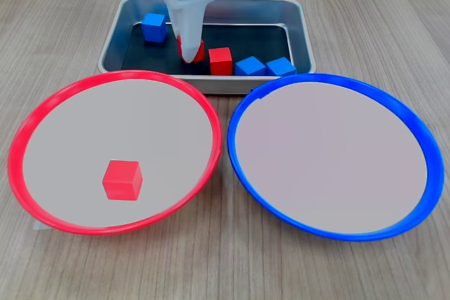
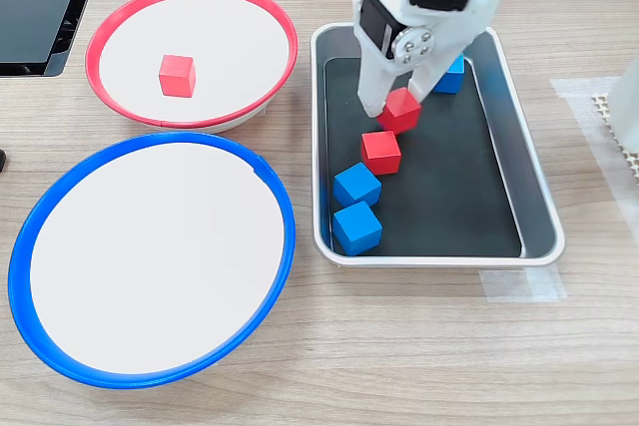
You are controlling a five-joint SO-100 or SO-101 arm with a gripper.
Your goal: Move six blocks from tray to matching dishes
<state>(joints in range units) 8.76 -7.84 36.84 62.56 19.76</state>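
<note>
The silver tray with a black bottom sits behind the two dishes in the first exterior view. My white gripper reaches down into it and is shut on a red block, which sits tilted. Another red block lies right beside it. Two blue blocks rest close together near one end of the tray. A third blue block is partly hidden behind the gripper in the second exterior view. The red-rimmed dish holds one red block. The blue-rimmed dish holds nothing.
A black flat device lies at the second exterior view's top left. Clear tape marks the wood table by the tray. A white perforated base stands at the second exterior view's right edge.
</note>
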